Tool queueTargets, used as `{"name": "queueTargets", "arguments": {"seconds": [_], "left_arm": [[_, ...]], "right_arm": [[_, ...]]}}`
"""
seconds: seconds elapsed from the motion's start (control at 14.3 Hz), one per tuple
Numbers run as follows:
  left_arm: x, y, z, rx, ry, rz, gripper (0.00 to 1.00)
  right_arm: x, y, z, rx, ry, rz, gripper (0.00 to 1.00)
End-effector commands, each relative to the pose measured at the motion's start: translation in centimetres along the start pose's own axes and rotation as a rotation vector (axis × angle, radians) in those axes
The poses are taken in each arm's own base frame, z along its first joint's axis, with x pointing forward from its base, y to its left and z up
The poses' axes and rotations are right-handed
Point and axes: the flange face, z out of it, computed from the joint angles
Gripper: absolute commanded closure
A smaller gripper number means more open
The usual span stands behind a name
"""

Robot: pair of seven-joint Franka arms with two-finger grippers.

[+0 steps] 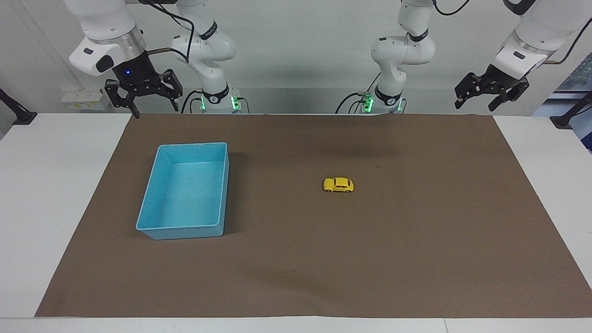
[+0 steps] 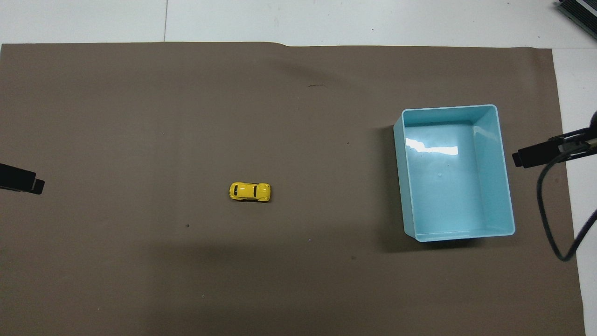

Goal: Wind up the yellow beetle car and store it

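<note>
Yellow beetle car [image 1: 338, 185] sits alone mid-mat, clear for pickup; light-blue bin [image 1: 152, 230] waits toward the right arm's end. Left gripper [image 1: 481, 95] and right gripper [image 1: 143, 99] hang high, spread, holding nothing.
</note>
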Motion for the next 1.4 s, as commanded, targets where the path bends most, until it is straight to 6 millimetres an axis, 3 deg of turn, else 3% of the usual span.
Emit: {"name": "queueTargets", "arguments": {"seconds": [0.0, 0.35, 0.56, 0.91, 1.05, 1.33], "left_arm": [[-0.3, -0.2, -0.2, 0.005, 0.016, 0.173, 0.0], [0.3, 1.1, 0.0, 0.021, 0.032, 0.598, 0.0], [1.6, 4.3, 1.0, 0.03, 0.037, 0.773, 0.0], [4.7, 8.0, 6.6, 0.03, 0.028, 1.122, 0.0], [6.1, 8.4, 8.5, 0.024, 0.021, 1.19, 0.0], [7.6, 11.7, 13.0, 0.05, 0.057, 1.321, 0.0]], "right_arm": [[-0.2, 0.1, -0.1, 0.013, 0.01, 0.026, 0.0], [-0.2, 0.1, -0.1, 0.013, 0.01, 0.026, 0.0], [-0.2, 0.1, -0.1, 0.013, 0.01, 0.026, 0.0], [-0.2, 0.1, -0.1, 0.013, 0.01, 0.026, 0.0], [-0.2, 0.1, -0.1, 0.013, 0.01, 0.026, 0.0], [-0.2, 0.1, 0.0, 0.013, 0.01, 0.026, 0.0]]}}
